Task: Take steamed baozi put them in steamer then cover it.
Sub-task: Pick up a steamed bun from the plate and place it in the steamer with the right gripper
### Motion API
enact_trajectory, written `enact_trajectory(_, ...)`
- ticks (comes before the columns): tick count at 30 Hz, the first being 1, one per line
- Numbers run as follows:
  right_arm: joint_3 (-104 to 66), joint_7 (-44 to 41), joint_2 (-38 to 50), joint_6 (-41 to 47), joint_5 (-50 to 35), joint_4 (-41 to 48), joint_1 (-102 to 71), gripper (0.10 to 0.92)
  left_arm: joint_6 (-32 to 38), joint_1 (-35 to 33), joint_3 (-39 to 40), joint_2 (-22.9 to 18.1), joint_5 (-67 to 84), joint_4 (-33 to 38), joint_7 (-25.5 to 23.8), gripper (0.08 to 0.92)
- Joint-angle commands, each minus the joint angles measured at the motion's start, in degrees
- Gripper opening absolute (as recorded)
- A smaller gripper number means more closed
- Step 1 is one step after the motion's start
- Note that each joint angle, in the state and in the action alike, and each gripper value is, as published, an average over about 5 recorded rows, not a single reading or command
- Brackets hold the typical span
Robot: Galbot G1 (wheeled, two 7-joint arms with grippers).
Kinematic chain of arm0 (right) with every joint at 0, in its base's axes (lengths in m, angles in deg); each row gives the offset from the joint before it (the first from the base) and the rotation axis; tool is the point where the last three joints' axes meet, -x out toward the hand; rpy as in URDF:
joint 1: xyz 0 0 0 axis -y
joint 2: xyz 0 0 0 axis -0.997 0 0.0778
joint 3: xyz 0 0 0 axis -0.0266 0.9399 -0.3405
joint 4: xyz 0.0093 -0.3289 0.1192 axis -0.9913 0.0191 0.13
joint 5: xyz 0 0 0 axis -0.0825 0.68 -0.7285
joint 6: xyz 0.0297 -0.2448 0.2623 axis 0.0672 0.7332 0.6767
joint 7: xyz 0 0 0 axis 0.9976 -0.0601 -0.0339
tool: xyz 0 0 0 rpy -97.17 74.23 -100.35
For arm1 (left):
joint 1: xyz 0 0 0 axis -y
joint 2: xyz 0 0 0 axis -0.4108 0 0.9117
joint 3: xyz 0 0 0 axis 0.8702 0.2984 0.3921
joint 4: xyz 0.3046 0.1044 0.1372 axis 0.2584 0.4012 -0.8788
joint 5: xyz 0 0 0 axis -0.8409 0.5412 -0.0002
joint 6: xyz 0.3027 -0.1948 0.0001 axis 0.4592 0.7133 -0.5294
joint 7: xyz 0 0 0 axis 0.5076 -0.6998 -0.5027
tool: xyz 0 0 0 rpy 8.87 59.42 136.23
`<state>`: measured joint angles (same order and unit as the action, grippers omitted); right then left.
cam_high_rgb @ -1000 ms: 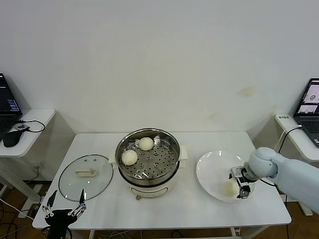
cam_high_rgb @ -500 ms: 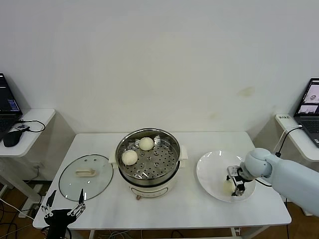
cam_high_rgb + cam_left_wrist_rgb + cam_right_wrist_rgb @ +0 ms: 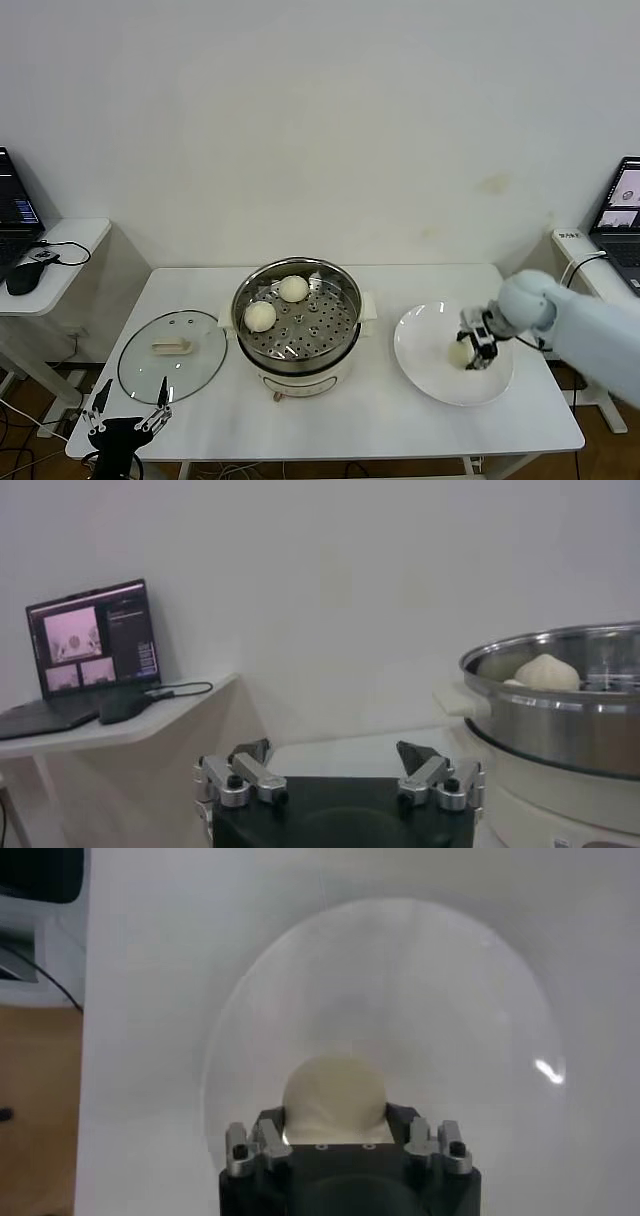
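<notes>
My right gripper (image 3: pixel 471 352) is shut on one cream-white baozi (image 3: pixel 459 352) and holds it just above the white plate (image 3: pixel 425 345). In the right wrist view the baozi (image 3: pixel 333 1091) sits between the jaws of the right gripper (image 3: pixel 335 1120), over the bare plate (image 3: pixel 400 978). The steel steamer (image 3: pixel 335 345) on its white base holds two baozi (image 3: pixel 293 288) (image 3: pixel 260 316) on the perforated tray. The glass cover (image 3: pixel 172 356) lies flat on the table to the left of the steamer. My left gripper (image 3: pixel 128 420) hangs open and empty above the table's front left corner; it also shows in its own wrist view (image 3: pixel 337 770).
The white table (image 3: pixel 400 420) carries the steamer in the middle. Side tables with laptops stand at far left (image 3: pixel 40 240) and far right (image 3: pixel 620 215). The left wrist view shows the steamer (image 3: pixel 560 720) side-on with a baozi (image 3: pixel 545 670) inside.
My right gripper has risen off the plate's near part with the baozi in it and shifted slightly towards the back. The left arm has not moved.
</notes>
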<state>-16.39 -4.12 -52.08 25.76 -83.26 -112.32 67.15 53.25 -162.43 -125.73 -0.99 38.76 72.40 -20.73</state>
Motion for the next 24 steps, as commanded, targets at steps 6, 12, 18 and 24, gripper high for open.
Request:
enact_trajectory(6, 5.1, -0.1, -10.0, 1.4, -10.5, 1.1, 24.5, 0.637, 0.0, -0.1, 0.1, 0.1, 0.1, 0.7, 0.0, 0.823)
enact_trajectory(12, 10.5, 3.0, -18.0, 0.0, -16.0, 0.1, 30.2, 0.644, 0.1, -0.1, -0.1, -0.2, 0.1, 0.8, 0.1, 0.823)
enact_trajectory(18, 15.2, 5.9, -25.9, -5.5, -19.4, 0.6, 30.3, 0.642, 0.2, -0.3, -0.6, -0.6, 0.2, 1.0, 0.2, 0.823)
enact_trajectory(24, 20.5, 6.2, -31.3, -12.4, -16.4, 1.1, 28.2, 0.637, 0.2, -0.5, -1.4, -0.8, 0.4, 1.3, 0.2, 0.823)
